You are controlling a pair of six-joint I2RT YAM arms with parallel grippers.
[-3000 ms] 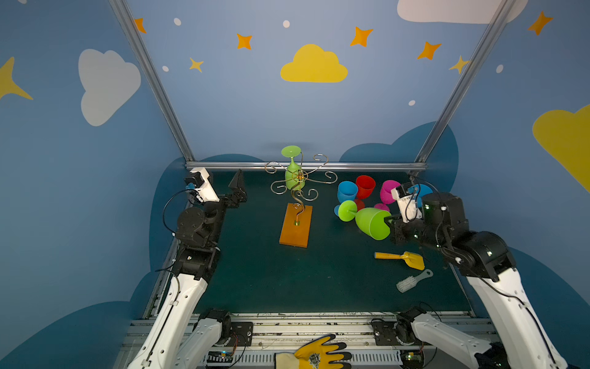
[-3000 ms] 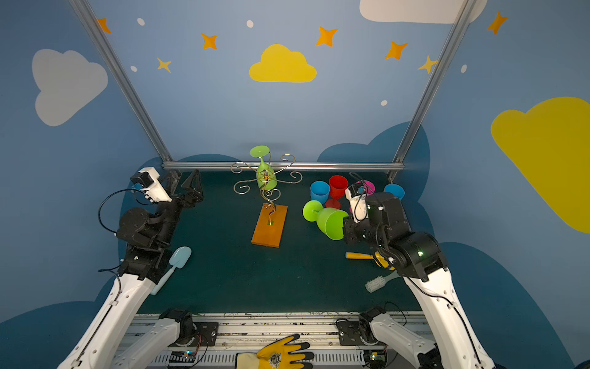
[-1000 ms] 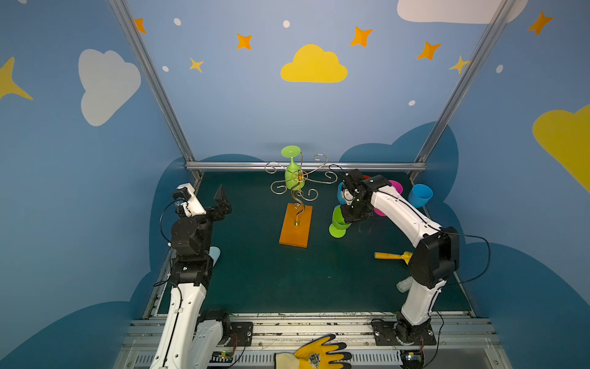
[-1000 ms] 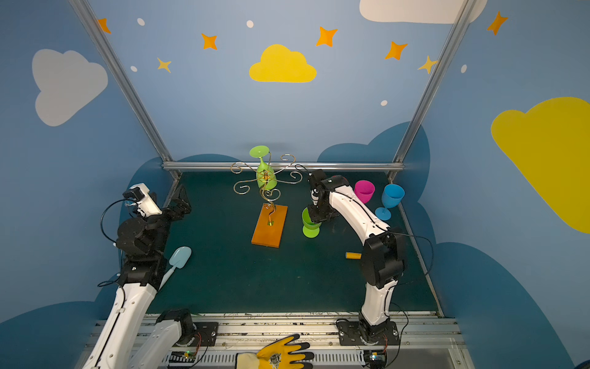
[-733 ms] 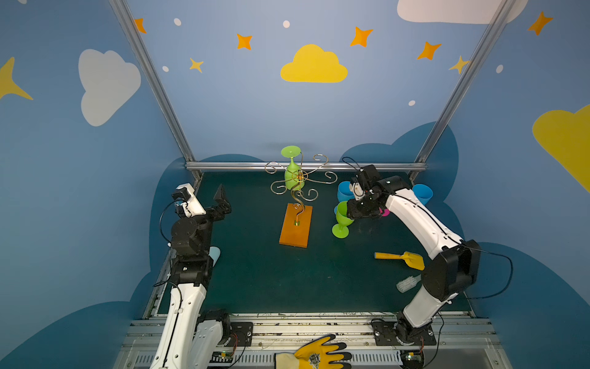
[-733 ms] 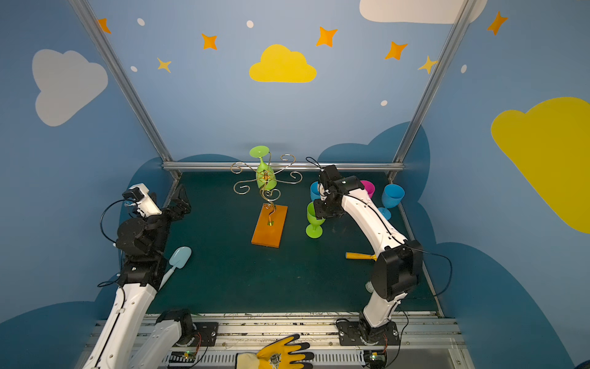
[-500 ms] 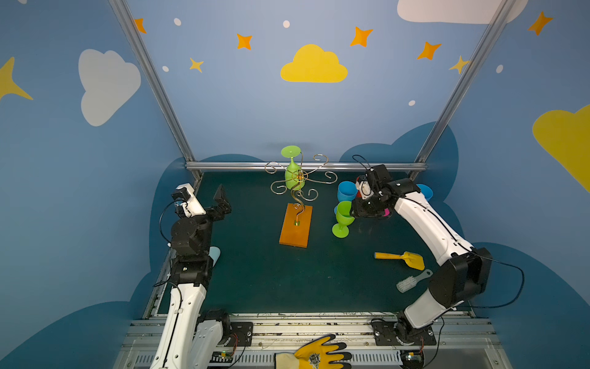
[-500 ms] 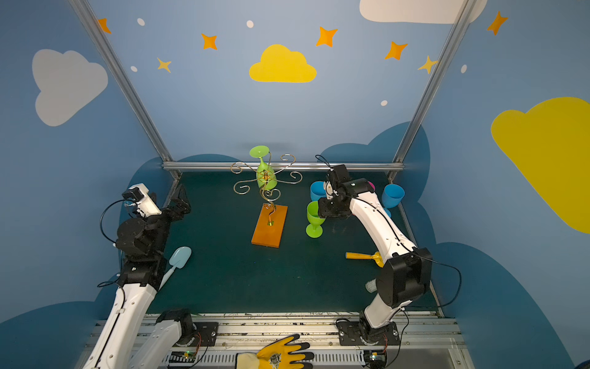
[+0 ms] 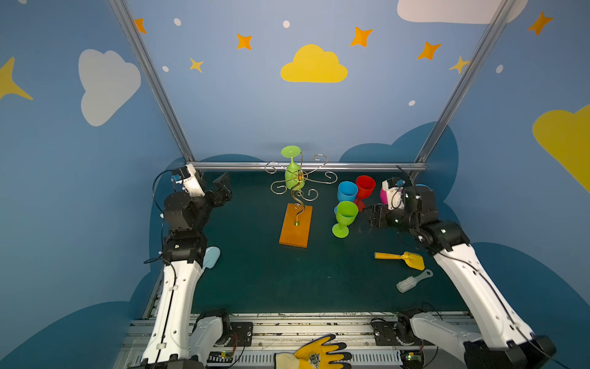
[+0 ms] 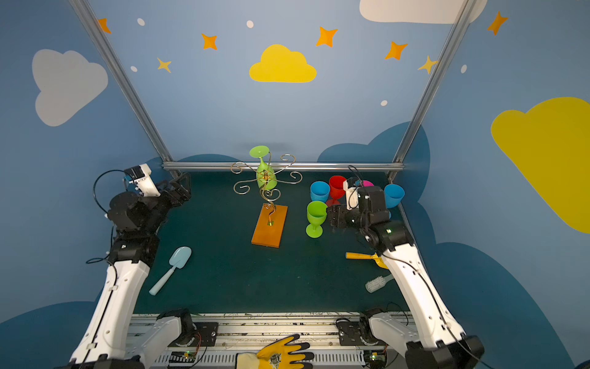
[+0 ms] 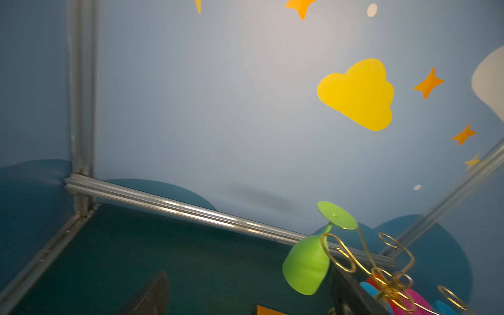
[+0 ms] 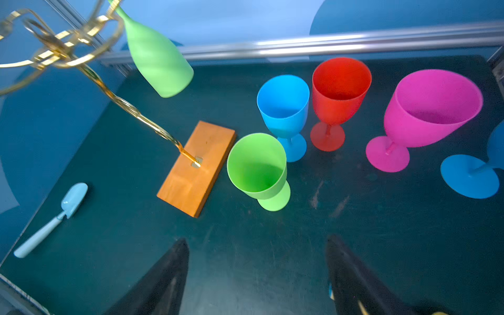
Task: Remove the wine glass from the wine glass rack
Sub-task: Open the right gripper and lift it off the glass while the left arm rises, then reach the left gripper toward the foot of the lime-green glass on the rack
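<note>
light: bright, even | shadows: soft | wrist views: blurred, edge-warped

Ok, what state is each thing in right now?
Gold wire wine glass rack: upright, one glass aboard.
Light green plastic wine glass: upside down, hanging on rack.
Brighter green plastic goblet: upright on mat, free.
Left pincer: open, empty.
Right pincer: open, empty.

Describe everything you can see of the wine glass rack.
The wine glass rack is thin gold wire, metal by its look: curly scrolled arms fan out from a hub atop a wavy stem, fixed into a flat orange-brown wooden base. It stands upright on the dark green table. One light green wine glass hangs upside down and tilted from an arm; nothing else touches it.
</note>
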